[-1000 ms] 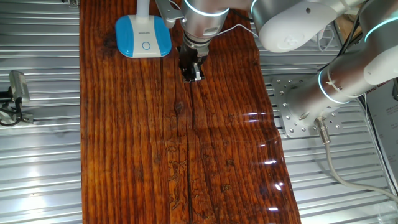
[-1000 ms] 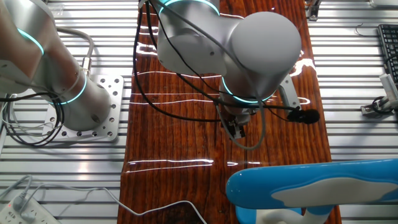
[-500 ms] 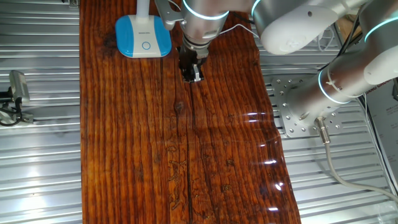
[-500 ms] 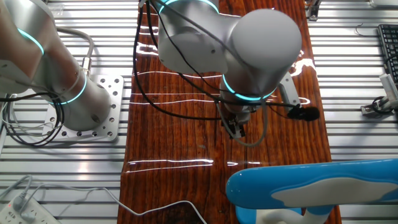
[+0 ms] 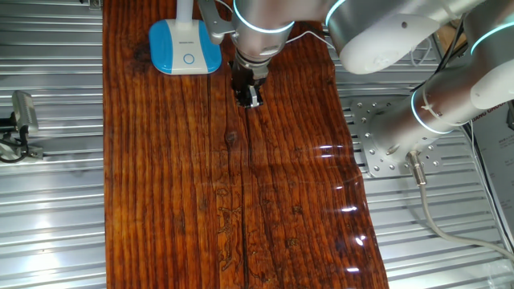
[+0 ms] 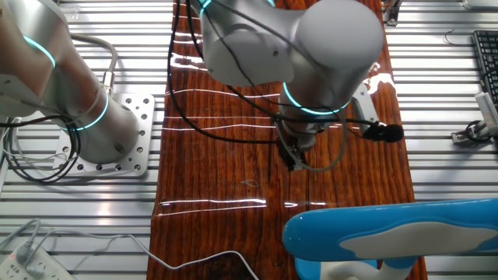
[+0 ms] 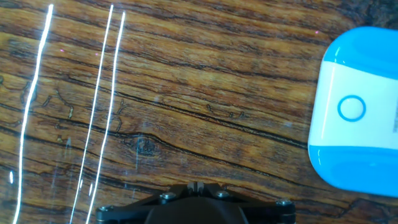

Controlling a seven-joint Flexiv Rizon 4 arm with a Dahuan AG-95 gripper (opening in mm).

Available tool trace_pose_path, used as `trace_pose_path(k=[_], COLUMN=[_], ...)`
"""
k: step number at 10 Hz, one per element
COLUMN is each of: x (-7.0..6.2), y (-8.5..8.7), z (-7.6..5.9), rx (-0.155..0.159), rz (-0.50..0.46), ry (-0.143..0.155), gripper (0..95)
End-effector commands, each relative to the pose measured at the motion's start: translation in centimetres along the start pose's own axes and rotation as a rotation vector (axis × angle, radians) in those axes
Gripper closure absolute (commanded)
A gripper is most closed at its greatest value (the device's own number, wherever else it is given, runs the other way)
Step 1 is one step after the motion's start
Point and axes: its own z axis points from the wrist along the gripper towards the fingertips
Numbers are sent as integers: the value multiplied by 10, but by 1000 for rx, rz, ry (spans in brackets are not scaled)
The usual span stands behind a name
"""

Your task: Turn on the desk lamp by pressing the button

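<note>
The desk lamp stands at the far left of the wooden table, its white base rimmed in blue and its slim white neck rising out of frame. The button is a small blue ring at the base's centre. My gripper hangs over bare wood just right of the base, a short way from the button. In the hand view the lamp base and button lie at the right edge, while my gripper at the bottom has its fingertips pressed together, holding nothing. The other fixed view shows the gripper pointing down at the wood.
The blue lamp head fills the near bottom right of the other fixed view. A white power strip with cable lies off the table at bottom left. Ribbed metal surrounds the wooden table. A keyboard sits at the far right.
The hand has stayed at the same spot over the wood, and the wrist has turned a little. The lamp has not moved.
</note>
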Motion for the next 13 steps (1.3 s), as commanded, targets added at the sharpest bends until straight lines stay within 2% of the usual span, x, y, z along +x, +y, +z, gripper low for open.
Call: trace_pose_path(k=[1, 7, 12, 13], x=[2, 2, 2, 2], y=[0, 0, 0, 0], z=[0, 0, 0, 0], rx=[3, -4, -19, -24], rz=[9, 29, 26, 26], ry=[-9, -7, 23, 20], gripper=[950, 950, 950, 950])
